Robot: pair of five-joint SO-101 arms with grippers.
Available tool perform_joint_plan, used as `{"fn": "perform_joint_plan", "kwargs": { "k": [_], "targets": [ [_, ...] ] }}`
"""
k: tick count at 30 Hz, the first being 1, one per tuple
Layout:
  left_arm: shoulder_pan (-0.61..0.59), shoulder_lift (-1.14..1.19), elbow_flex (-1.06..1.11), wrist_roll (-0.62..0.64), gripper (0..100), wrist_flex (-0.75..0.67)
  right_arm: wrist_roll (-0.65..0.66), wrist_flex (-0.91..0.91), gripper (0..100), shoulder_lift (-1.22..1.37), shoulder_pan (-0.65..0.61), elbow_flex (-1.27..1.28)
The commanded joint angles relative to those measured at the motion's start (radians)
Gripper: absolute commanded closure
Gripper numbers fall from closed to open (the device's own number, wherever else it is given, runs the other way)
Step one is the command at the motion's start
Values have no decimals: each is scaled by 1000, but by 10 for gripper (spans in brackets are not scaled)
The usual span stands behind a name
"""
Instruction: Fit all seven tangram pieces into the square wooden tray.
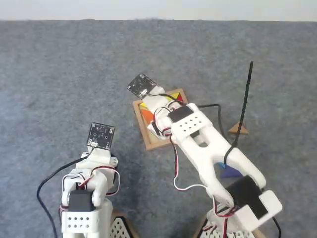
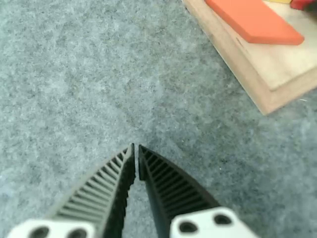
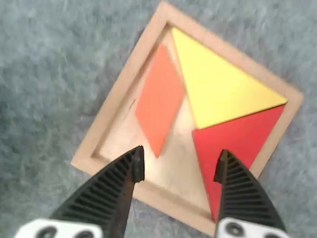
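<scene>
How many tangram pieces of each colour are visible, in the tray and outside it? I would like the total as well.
Orange: 1, in the tray
Yellow: 1, in the tray
Red: 1, in the tray
Orange-brown: 1, on the carpet
Blue: 1, on the carpet, partly hidden
Purple: 1, on the carpet
Total: 6 visible

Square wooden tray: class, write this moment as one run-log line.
square wooden tray: yellow triangle, red triangle, orange parallelogram inside | right gripper: open above tray | left gripper: shut over grey carpet
</scene>
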Motion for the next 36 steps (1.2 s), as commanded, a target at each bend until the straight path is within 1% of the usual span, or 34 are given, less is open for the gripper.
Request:
{"fn": "perform_joint_plan", "kwargs": {
  "k": [1, 5, 11, 14, 22, 27, 36],
  "targets": [
    [-3, -20, -12, 9, 987, 5, -11, -38, 768, -4, -12, 5],
    [-3, -20, -12, 9, 987, 5, -9, -47, 768, 48, -12, 2],
    [-3, -20, -12, 9, 987, 5, -9, -38, 768, 145, -13, -83],
    [-3, -20, -12, 9, 987, 5, -9, -35, 768, 200, -16, -146],
    [-3, -20, -12, 9, 987, 5, -12, 88, 768, 357, -19, -399],
    [-3, -20, -12, 9, 987, 5, -9, 110, 767, 449, -44, -482],
    [-3, -20, -12, 9, 987, 5, -8, 125, 767, 452, -42, -582]
  ]
}}
